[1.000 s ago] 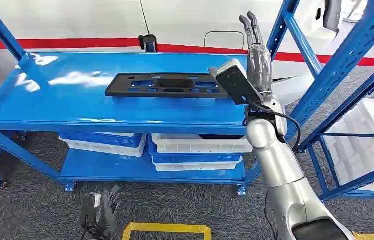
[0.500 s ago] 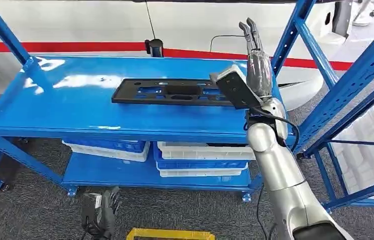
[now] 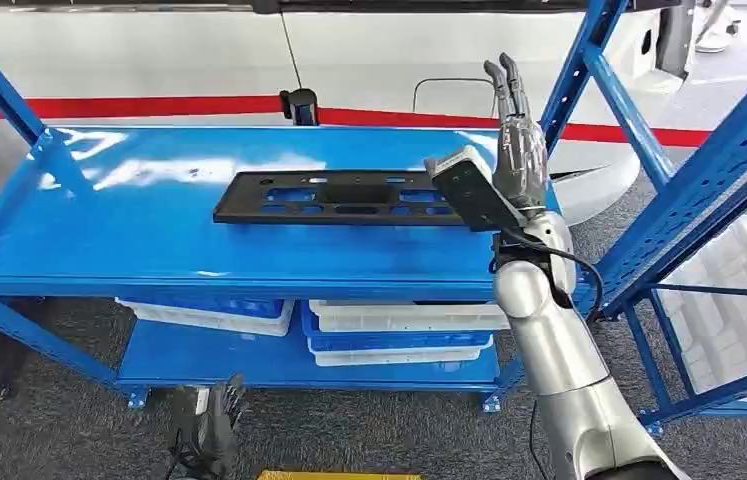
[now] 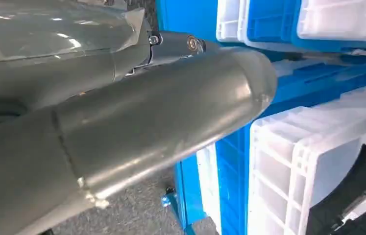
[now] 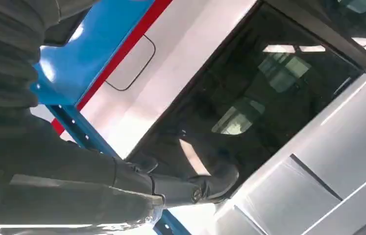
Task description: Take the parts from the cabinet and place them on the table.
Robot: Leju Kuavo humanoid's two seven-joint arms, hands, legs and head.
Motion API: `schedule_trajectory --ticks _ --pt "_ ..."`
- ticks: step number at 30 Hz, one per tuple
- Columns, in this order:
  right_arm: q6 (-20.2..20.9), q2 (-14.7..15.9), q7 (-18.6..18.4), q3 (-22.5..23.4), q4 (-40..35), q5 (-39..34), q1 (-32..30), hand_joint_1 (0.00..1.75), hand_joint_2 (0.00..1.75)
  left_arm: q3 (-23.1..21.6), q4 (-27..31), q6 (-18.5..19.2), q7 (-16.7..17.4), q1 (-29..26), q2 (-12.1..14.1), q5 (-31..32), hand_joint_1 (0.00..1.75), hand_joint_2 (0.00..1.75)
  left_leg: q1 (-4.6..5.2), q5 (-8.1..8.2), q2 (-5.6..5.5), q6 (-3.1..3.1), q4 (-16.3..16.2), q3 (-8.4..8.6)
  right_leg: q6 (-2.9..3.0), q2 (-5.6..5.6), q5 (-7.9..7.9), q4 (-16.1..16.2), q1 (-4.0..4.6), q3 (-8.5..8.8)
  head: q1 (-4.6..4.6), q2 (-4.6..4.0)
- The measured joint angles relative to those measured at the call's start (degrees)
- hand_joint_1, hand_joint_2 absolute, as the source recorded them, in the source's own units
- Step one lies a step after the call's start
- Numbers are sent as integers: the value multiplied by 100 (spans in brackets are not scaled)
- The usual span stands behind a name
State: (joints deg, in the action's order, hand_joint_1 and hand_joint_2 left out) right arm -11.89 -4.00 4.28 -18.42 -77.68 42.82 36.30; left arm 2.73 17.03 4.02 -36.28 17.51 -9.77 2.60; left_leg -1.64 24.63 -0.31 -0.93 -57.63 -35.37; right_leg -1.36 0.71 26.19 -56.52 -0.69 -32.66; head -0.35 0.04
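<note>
Hanging low at the bottom left of the head view, the left hand [image 3: 211, 432] holds nothing, its dark fingers loosely apart over the grey carpet [image 3: 69, 420]. Above it, across the left and middle of the frame, stands the blue desk [image 3: 99, 240], its glossy top catching white glare. On that top, near the centre, lies the long black part [image 3: 334, 197], flat, with cut-out slots along its length; its right end passes behind the camera box [image 3: 469, 188] on the right wrist. Under the desk top, on the lower shelf [image 3: 199, 355], sit stacked white and blue bins [image 3: 389, 325]; the left wrist view shows these bins [image 4: 288, 156] close up beyond the thick grey thumb [image 4: 161, 117]. Behind the desk runs the side of a white vehicle with a red stripe [image 3: 149, 105], and a small black post [image 3: 299, 103] stands at the desk's far edge.

Right of centre, the right hand [image 3: 517, 140] is raised above the right end of the part, fingers straight and pointing up, spread slightly, gripping nothing and not touching the part. Its silver arm [image 3: 559, 360] climbs from the lower right. At the far right are the slanted blue uprights of a rack [image 3: 689, 150], with a white bin [image 3: 739, 300] behind them.
</note>
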Motion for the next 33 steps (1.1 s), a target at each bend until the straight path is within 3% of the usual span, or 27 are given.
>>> schedule_trajectory --ticks 2,3,4,5,7,8,9,10,12,13,14,15,17,18,19,20,22,23,24,25,27,28,29,30,32,33 --pt "2 26 -66 41 -159 52 -132 0 175 -9 0 4 35 10 -33 46 0 0 46 -1 -13 98 24 19 -67 -3 9 35 9 31 -7 0" --pt "4 39 -79 72 -243 72 -191 0 175 -13 2 6 50 15 -63 55 0 0 15 -23 -6 163 76 67 -98 -16 61 -14 -23 -31 -11 0" --pt "4 65 -83 109 -321 94 -222 0 175 -15 2 9 54 33 -66 63 0 0 35 -7 -6 205 87 95 -87 -29 149 -224 -30 -85 9 0" --pt "13 87 -98 125 -367 103 -243 0 175 -20 2 13 66 53 -68 90 0 0 38 10 4 258 86 111 -56 -29 306 -621 -38 -285 15 0" --pt "26 131 -135 159 -450 109 -350 0 175 -33 2 22 74 58 -90 107 0 0 52 46 8 303 86 146 -33 -27 636 -1637 -29 -845 24 0" --pt "26 153 -144 177 -478 114 -417 0 175 -35 2 22 79 56 -107 114 0 0 63 64 -1 316 85 165 -60 -27 679 -1956 -26 -1051 24 0" --pt "26 173 -146 194 -507 124 -475 0 175 -35 2 22 79 57 -118 116 0 0 69 83 -17 313 85 190 -93 -28 611 -1938 -26 -1104 22 0" --pt "26 195 -146 216 -539 127 -509 0 175 -35 2 22 79 57 -122 122 0 0 72 107 -29 307 84 221 -137 -28 426 -1625 -25 -999 28 0" --pt "26 203 -146 238 -601 138 -515 0 175 -37 2 22 79 60 -135 122 0 0 72 160 -34 274 84 303 -198 -35 -80 -510 -23 -510 24 0" --pt "26 214 -146 242 -625 142 -514 0 175 -37 2 22 79 63 -144 122 0 0 74 185 -34 248 85 320 -167 -64 -242 -61 -17 -315 31 0" --pt "28 221 -146 242 -640 142 -514 0 175 -39 2 22 81 68 -151 122 0 0 118 230 -37 202 72 330 -100 -60 -264 -13 47 -253 26 0" --pt "33 221 -146 245 -651 142 -520 0 175 -41 2 22 81 74 -157 122 0 0 111 237 -38 186 80 327 -56 -54 -255 -22 57 -259 26 0" --pt "33 242 -146 253 -666 144 -523 0 175 -44 2 22 81 76 -177 122 0 0 98 257 -34 144 103 349 0 -52 -238 -25 78 -271 31 0" --pt "33 245 -149 258 -697 148 -531 0 175 -46 9 22 83 83 -175 127 0 0 100 302 -25 98 92 348 55 -46 -251 26 -40 -200 28 0" --pt "46 243 -153 256 -734 166 -532 0 175 -46 13 24 81 95 -170 149 0 0 92 375 -8 71 -52 295 92 -44 -236 37 -51 -164 26 0" --pt "66 234 -157 256 -756 179 -534 0 175 -48 13 26 83 110 -173 157 0 0 87 547 -2 59 -383 153 139 -47 -209 37 -56 -131 -11 0" --pt "109 234 -164 256 -773 201 -595 0 175 -52 11 26 101 109 -170 177 0 0 73 924 -1 12 -1379 -384 192 -50 -166 36 -46 -80 -2 0" --pt "116 234 -173 256 -786 203 -639 0 175 -55 11 26 114 105 -170 197 0 0 67 996 1 -5 -1710 -614 208 -50 -153 36 -43 -66 -9 0" --pt "122 234 -175 256 -804 210 -681 0 175 -55 11 26 122 104 -168 216 0 0 58 936 5 -9 -1789 -727 214 -47 -140 34 -43 -53 -2 0" --pt "127 234 -181 256 -830 218 -723 0 175 -55 11 26 125 105 -166 221 0 0 45 746 11 -12 -1610 -705 207 -43 -122 34 -45 -30 -13 0" --pt "155 234 -190 256 -900 258 -779 0 175 -57 11 26 129 109 -166 229 0 0 21 146 19 2 -629 -298 166 -25 -63 32 -53 46 -9 0" --pt "177 234 -192 256 -935 269 -800 0 175 -57 11 28 131 110 -166 234 0 0 13 -74 21 22 -122 -65 126 -17 -32 30 -47 71 -11 0" --pt "210 234 -192 256 -970 277 -809 0 175 -57 11 39 140 120 -168 238 0 0 36 -4 16 27 48 77 79 -7 -1 -8 38 56 -11 0" --pt "227 234 -192 256 -992 277 -826 0 175 -57 11 57 157 120 -168 253 0 0 39 -2 7 55 27 47 66 -2 -3 14 17 51 7 0" --pt "314 221 -175 256 -1033 260 -872 0 175 -59 9 90 325 114 -173 303 0 0 49 -17 -3 53 54 57 123 -3 48 -14 70 60 16 0" --pt "359 214 -146 256 -1038 262 -879 0 175 -61 7 79 425 110 -166 352 0 0 72 -14 -18 58 52 59 111 -14 48 -12 49 71 22 0"
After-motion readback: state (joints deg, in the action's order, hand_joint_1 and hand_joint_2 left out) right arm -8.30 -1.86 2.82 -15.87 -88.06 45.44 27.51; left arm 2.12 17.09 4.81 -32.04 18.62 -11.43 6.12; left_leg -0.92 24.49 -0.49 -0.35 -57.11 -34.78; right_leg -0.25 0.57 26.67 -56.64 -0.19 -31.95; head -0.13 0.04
